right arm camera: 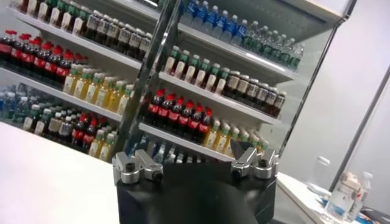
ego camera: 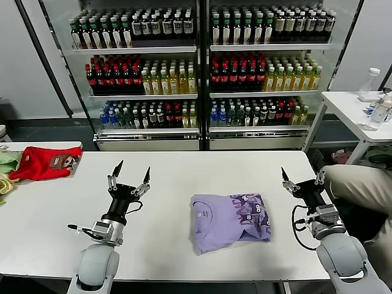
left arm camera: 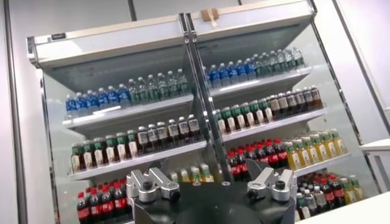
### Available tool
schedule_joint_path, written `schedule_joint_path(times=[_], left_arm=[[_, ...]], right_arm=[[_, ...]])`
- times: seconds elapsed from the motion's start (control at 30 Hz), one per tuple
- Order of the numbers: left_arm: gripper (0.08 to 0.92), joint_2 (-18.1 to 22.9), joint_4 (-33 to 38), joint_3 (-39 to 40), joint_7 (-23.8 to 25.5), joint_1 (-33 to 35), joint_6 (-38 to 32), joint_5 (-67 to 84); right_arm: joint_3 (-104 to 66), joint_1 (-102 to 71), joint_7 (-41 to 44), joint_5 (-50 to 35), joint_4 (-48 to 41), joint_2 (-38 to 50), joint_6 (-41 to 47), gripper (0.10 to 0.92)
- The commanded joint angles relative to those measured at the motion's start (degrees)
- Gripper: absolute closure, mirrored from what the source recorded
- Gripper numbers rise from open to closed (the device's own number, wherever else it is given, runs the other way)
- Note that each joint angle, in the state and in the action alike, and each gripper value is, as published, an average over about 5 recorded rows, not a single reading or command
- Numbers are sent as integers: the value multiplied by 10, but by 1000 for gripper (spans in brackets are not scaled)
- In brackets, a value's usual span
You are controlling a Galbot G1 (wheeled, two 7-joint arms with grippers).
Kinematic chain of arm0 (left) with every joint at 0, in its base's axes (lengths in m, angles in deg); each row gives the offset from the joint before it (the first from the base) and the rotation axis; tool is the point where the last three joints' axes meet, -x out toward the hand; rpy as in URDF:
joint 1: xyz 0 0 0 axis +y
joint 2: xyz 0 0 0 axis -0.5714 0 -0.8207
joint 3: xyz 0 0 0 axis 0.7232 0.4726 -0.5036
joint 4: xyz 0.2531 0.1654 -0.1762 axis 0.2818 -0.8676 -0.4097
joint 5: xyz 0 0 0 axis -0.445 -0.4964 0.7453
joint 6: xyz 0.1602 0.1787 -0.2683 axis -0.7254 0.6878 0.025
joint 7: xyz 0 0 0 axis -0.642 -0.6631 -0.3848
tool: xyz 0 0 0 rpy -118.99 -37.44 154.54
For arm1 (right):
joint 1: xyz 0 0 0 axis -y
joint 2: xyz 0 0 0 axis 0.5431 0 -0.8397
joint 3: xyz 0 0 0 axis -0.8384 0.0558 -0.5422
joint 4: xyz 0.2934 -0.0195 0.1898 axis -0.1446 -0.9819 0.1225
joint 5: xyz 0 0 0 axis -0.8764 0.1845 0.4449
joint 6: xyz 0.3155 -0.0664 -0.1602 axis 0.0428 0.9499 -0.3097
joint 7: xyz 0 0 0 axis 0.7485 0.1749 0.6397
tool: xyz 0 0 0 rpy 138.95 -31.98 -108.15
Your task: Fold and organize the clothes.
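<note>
I am seeing the lavender T-shirt (ego camera: 231, 221) lying folded into a compact rectangle on the white table (ego camera: 171, 177), toward the near edge and a little right of center. Its round neck is facing the robot's left, and the dark purple printed figures are showing along the far and right part of the fold.

I am holding the left gripper (ego camera: 130, 173) raised off the table to the left of the shirt, well apart from it, with its 2 fingers spread wide and pointing up, gripping nothing. The right gripper (ego camera: 302, 176) is hovering near the table's right edge, on the other side of the shirt and also clear of it, its fingers likewise released and parted.

Both wrist cameras are looking away from the table at the drinks cooler (left arm camera: 195, 109), so neither is showing me the shirt.

At the table's far left corner a red garment (ego camera: 44, 162) is lying bunched, with a green one (ego camera: 7, 162) beside it. A person's tan-trousered leg (ego camera: 358, 187) is showing at the right edge, just beyond the right gripper.
</note>
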Motion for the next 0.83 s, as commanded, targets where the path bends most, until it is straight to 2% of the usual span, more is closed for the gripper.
schedule_joint_path(times=[0.03, 0.43, 0.83], left_arm=[[177, -4, -15, 2, -4, -16, 0, -2], [177, 5, -18, -6, -30, -17, 4, -14], [177, 12, -5, -14, -35, 2, -11, -27]], right_arm=[[8, 6, 4, 6, -6, -2, -1, 203], [9, 21, 4, 3, -16, 5, -3, 203], [28, 34, 9, 7, -53, 0, -15, 203]])
